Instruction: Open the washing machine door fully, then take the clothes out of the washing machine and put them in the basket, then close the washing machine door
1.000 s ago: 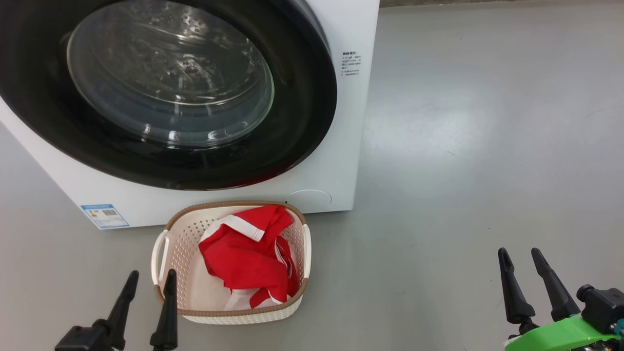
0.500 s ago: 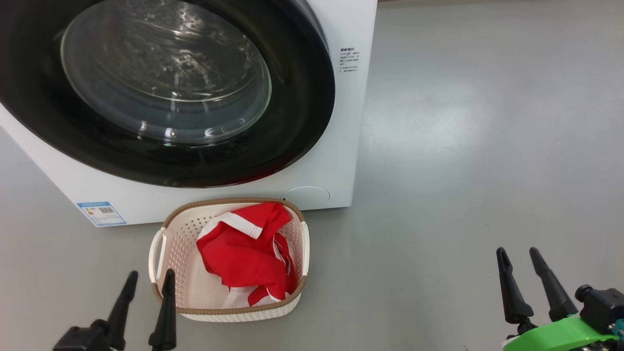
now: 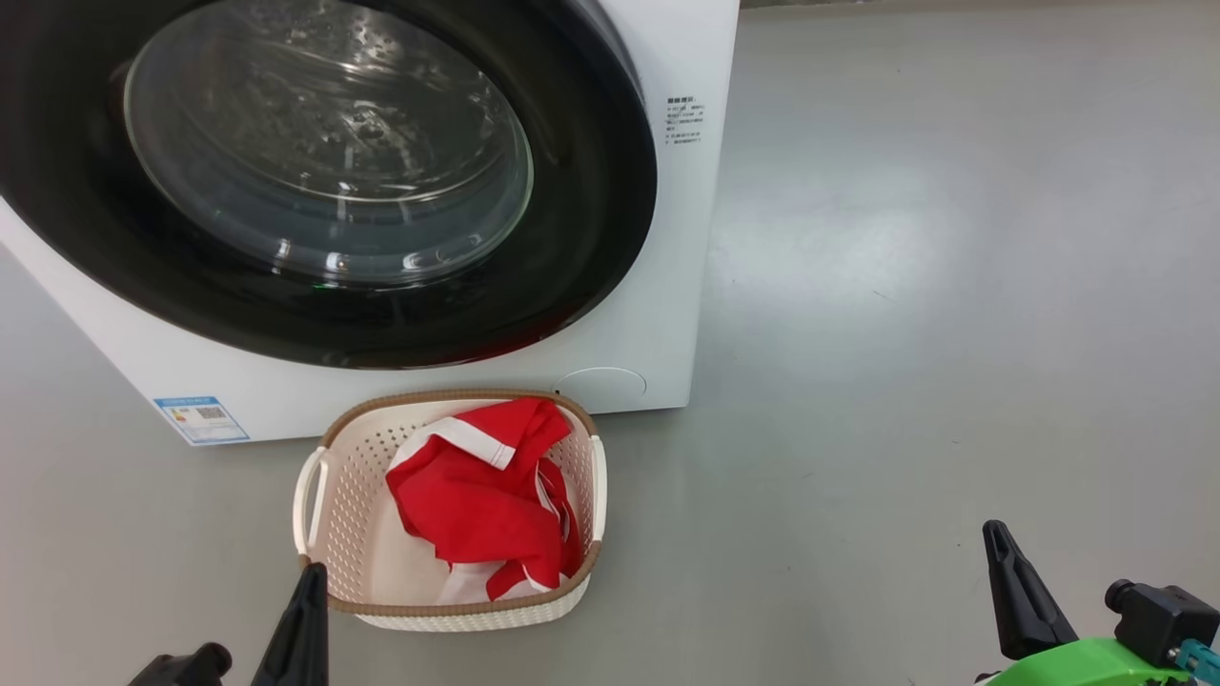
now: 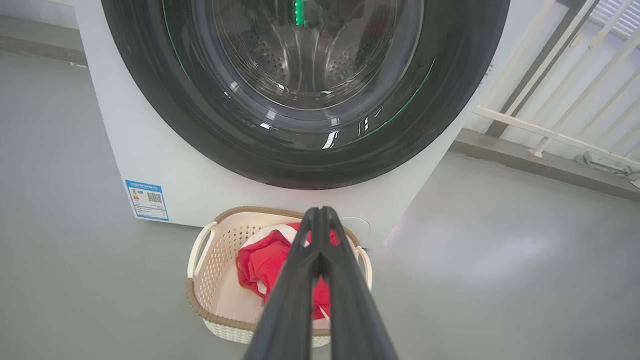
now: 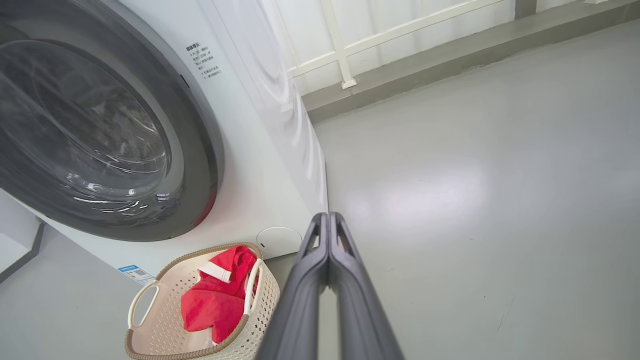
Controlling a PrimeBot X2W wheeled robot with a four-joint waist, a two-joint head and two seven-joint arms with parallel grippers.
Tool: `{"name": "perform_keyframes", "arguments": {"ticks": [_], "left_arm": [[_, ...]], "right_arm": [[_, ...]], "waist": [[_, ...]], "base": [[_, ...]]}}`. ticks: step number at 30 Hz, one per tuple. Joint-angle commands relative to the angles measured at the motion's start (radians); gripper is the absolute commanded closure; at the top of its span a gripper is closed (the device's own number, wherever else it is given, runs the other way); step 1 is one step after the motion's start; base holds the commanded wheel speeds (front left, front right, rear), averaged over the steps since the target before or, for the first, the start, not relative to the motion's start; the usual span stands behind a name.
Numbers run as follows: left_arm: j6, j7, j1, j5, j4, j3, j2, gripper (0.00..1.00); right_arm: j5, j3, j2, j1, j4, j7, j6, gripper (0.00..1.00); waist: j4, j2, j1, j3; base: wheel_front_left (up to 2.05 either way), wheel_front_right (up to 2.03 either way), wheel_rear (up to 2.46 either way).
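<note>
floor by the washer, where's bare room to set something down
The wide grey floor right of the big white front-loading washing machine and the small cream perforated plastic basket is bare, out to the right gripper. A narrower bare strip lies left of the basket. Crowded: the basket, holding bright red clothes, sits close before the washer.

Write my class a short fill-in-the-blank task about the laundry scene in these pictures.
The clothes in the basket are ____ with white trim.
The washing machine door is ____.
The basket stands in ____ of the washing machine.
The fingers of the left gripper and the right gripper are pressed ____.
Missing words: red; closed; front; together.
</note>
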Motion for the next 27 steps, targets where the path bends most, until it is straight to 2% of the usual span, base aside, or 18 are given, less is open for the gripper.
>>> {"name": "perform_keyframes", "arguments": {"ticks": [1,27], "left_arm": [[0.0,0.009,-0.006,-0.037,-0.025,0.007,0.009,1.0],[-0.002,0.085,-0.028,-0.308,-0.033,0.025,0.008,1.0]], "right_arm": [[0.033,-0.002,-0.009,-0.009,-0.026,0.007,0.0,1.0],[0.276,-0.012,-0.01,-0.042,-0.039,0.079,0.0,1.0]], "waist": [[0.001,0.0,0.0006,-0.001],[0.011,0.0,-0.0003,-0.015]], "base": [[0.0,0.0,0.0],[0.0,0.0,0.0]]}}
